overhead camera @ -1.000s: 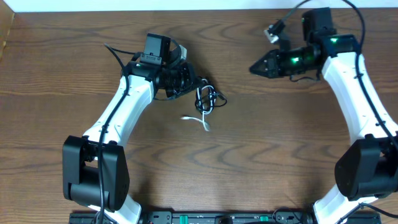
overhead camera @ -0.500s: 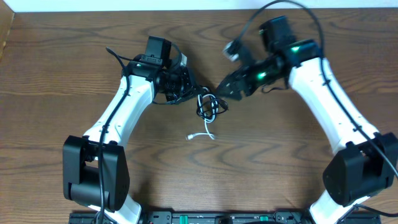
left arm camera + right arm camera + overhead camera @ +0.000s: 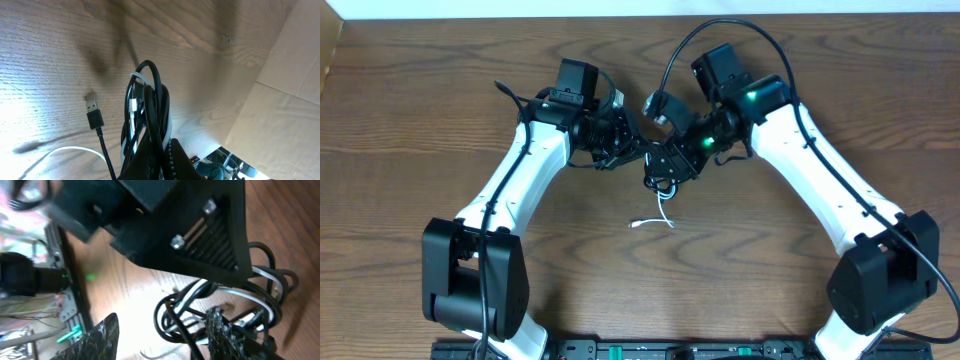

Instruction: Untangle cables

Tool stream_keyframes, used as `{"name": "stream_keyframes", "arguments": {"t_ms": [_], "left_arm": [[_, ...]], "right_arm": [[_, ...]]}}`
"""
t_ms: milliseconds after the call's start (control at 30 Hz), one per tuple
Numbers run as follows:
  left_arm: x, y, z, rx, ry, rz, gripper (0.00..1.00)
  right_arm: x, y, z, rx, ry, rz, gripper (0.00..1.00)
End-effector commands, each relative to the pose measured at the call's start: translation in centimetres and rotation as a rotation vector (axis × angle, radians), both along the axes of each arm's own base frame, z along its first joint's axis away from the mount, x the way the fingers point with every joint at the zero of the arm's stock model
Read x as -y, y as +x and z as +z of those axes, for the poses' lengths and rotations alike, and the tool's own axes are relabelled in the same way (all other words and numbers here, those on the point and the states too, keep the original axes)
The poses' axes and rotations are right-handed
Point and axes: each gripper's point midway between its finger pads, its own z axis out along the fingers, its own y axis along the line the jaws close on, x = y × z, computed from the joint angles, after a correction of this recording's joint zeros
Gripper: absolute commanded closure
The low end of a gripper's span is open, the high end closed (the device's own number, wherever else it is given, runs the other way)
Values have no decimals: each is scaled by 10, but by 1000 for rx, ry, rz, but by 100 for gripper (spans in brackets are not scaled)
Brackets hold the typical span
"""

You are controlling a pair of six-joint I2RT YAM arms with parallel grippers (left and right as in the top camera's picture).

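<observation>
Far left, above the wooden table (image 3: 400,150): left arm (image 3: 520,170), white-shelled, angled up and inward toward the middle. At its tip, left fingers (image 3: 632,150) pressed together, pinching the cables (image 3: 660,178), a tangled bundle of black and white loops near the table's centre, a little toward the far edge. The bundle is held up off the wood.

From the left wrist view: bundle rising out of the closed fingers, black cable (image 3: 158,95) looped over the top, white cable (image 3: 131,107) threaded through those loops. Just left of the bundle, a black USB plug (image 3: 93,112) on a thin cord, apart from the loops, with a white strand curving below it.

Below the bundle in the overhead view: a loose white tail (image 3: 653,219) hanging above the table, small plug end pointing left.

Right of the bundle: right fingers (image 3: 225,335) spread apart, one well clear, the other against the loops, some black and white loops in the gap, nothing pinched. Both sets of fingers close together at the tangle.

Far right: right arm (image 3: 820,190), white, reaching in from its base, green light near the wrist.
</observation>
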Motion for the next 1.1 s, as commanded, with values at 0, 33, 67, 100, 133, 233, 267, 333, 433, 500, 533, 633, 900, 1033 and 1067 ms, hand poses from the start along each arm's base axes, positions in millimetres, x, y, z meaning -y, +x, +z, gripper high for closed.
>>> {"name": "stream_keyframes", "arguments": {"t_ms": [0,33,67,100,133,233,267,333,433,500,533,633,900,1033,1067], "left_arm": [[3,-1,4,-11,-25,-3,93],[3,-1,4,-10,-26,-3,93],[3,-1,4,-10,-26,-3,92],[3,-1,4,-10,-25,-3,92],[3,-1,4,-10,-25,-3,93],[3,-1,3,-10,-23,-2,93],[2,-1,3,-9,-19,0,92],[0,0,1,-6,-1,7,93],[-1,1,-1,-3,9,8,93],[-5,3,-3,13,37,10,93],[-6,3,-5,26,49,2,93],[-11,3,-9,26,86,8,93],[-18,4,-15,24,131,24,93],[-18,4,-15,24,136,26,93],[-19,4,-15,24,138,27,93]], "right_arm": [[5,-3,-23,2,-72,9,48],[5,-5,-28,-1,-73,11,48],[5,-5,-31,-3,-74,11,49],[6,-6,-33,-5,-76,12,51],[6,-6,-35,-7,-77,11,57],[6,-4,-36,-1,-73,6,90],[6,-2,-35,1,-69,-2,98],[4,5,-29,-5,-49,-44,99],[0,13,-13,-22,19,-80,99],[4,19,1,-37,56,-120,99],[9,24,6,-48,62,-160,99],[36,41,16,-109,61,-331,99],[163,63,-36,-191,-362,-866,99],[183,58,-45,-176,-475,-937,99],[190,58,-46,-168,-508,-969,99]]}}
